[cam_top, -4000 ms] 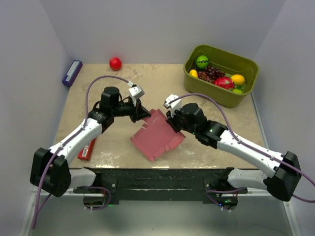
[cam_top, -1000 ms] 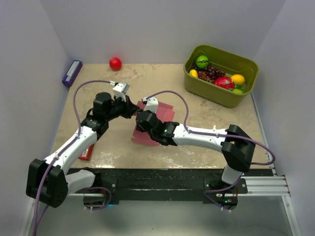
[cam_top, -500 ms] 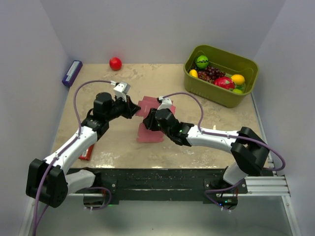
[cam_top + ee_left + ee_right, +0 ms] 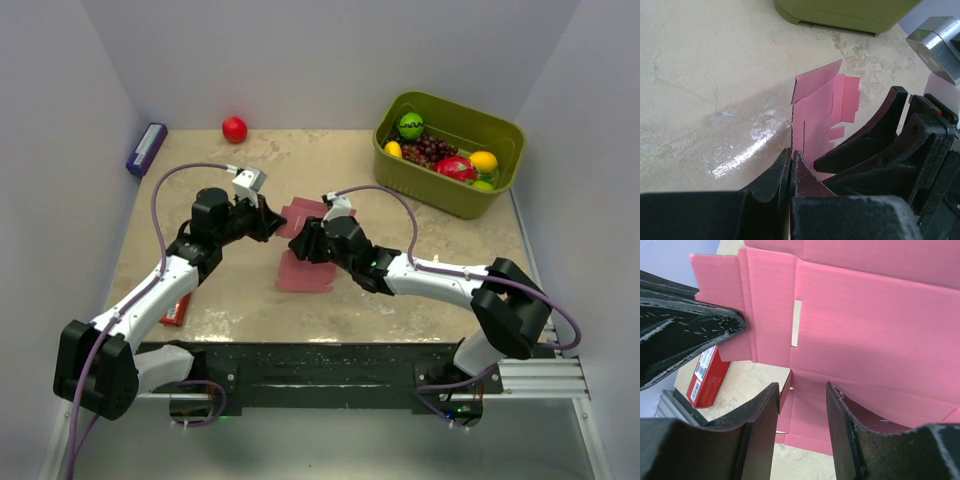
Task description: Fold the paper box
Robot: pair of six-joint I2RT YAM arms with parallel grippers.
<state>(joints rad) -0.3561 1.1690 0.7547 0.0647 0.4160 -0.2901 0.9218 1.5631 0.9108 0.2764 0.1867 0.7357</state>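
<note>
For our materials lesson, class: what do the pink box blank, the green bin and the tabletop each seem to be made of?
The paper box: thin card with a matte finish, showing fine ribbing, sharp creases and a cut slot.
The green bin: probably moulded plastic, smooth, with rounded corners.
The table: glossy, veined beige, either stone or a laminate imitating it; the look does not settle which.

Pink thin cardboard box blank (image 4: 300,272) at centre of beige table (image 4: 240,285): olive plastic fruit bin (image 4: 430,190) behind-right of it, small red ball (image 4: 234,129) and purple rectangular block (image 4: 146,148) behind-left, red flat packet (image 4: 176,309) front-left.
</note>
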